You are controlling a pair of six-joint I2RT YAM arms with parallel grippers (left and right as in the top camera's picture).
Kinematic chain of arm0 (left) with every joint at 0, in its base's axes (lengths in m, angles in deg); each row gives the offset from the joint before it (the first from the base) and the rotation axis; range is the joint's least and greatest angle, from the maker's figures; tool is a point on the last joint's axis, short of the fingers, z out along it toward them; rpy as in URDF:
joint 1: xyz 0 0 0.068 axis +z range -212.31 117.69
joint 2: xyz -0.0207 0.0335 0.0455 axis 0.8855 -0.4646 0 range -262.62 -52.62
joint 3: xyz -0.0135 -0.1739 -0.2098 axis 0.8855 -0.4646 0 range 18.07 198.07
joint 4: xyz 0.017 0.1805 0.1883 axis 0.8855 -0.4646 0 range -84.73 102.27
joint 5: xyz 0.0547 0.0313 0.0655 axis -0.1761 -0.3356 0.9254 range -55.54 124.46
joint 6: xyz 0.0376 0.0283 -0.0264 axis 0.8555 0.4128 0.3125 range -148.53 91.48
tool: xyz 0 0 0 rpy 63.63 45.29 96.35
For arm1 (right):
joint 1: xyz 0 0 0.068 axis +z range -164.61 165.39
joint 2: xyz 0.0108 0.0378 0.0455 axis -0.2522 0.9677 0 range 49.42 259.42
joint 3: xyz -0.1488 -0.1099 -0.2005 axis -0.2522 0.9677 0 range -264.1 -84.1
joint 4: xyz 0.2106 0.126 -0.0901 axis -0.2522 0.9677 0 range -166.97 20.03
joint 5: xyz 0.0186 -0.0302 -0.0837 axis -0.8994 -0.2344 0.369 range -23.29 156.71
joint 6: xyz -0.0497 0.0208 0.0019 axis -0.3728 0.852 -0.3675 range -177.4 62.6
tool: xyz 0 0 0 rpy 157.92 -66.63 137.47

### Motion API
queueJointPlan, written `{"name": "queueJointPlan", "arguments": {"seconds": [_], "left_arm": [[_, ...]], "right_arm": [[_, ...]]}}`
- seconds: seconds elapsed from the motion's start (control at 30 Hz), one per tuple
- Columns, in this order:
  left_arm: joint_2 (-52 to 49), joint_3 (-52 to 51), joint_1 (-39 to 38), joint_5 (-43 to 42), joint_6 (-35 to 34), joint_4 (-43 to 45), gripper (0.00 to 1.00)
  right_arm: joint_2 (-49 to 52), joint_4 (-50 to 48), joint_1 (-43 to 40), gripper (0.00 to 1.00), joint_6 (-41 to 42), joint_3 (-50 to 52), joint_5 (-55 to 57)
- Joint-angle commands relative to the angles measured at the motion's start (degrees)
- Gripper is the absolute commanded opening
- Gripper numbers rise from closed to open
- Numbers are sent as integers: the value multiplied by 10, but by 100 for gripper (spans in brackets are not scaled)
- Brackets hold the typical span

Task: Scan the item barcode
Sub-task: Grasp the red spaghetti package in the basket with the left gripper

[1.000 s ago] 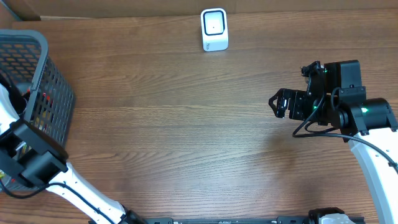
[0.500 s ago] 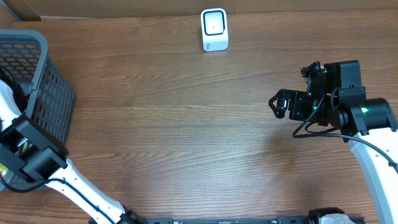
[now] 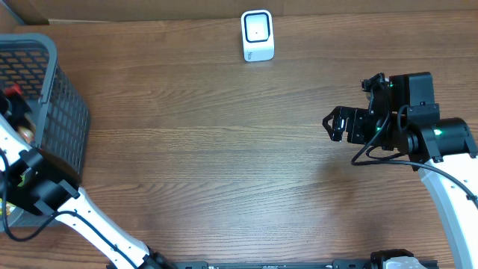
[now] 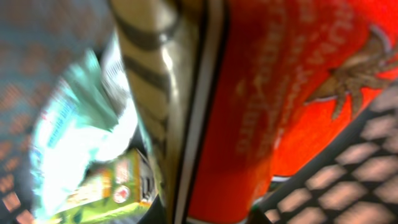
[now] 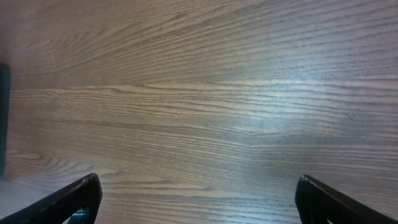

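A red packet [image 4: 280, 93] with a brown claw picture fills the left wrist view, inside the grey mesh basket [image 3: 66, 101]. My left gripper [image 4: 208, 214] is shut on the packet's lower edge, with only the dark fingertips showing. From overhead a bit of red [image 3: 12, 94] shows in the basket above the left arm. No barcode is visible. The white scanner [image 3: 258, 35] stands at the table's far edge. My right gripper [image 3: 332, 123] hangs open over bare wood, and the right wrist view shows nothing between its fingers [image 5: 84, 193].
The basket also holds a green packet [image 4: 106, 186] and a pale, shiny bag [image 4: 68, 124] beside the red one. Its mesh wall [image 4: 354, 168] is close on the right of the grip. Wood table [image 3: 209, 149] lies between the basket and the scanner.
My left gripper has shut on the red packet inside the basket, and the left arm has shifted slightly. A red patch now shows in the basket from overhead. The right arm has not moved.
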Motion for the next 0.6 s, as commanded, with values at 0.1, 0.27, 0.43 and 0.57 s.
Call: {"name": "queueJointPlan", "arguments": {"seconds": [0.1, 0.27, 0.43, 0.57], "left_arm": [[41, 149, -5, -97, -25, -13, 4], [82, 201, -10, -147, -19, -2, 4], [145, 211, -26, -150, -8, 18, 4], [209, 211, -48, -149, -4, 34, 4]], "right_arm": [[-4, -6, 3, 100, -2, -11, -1], [-4, -6, 3, 100, -2, -11, -1], [-4, -6, 3, 100, -2, -11, -1], [-4, -6, 3, 100, -2, -11, -1]]}}
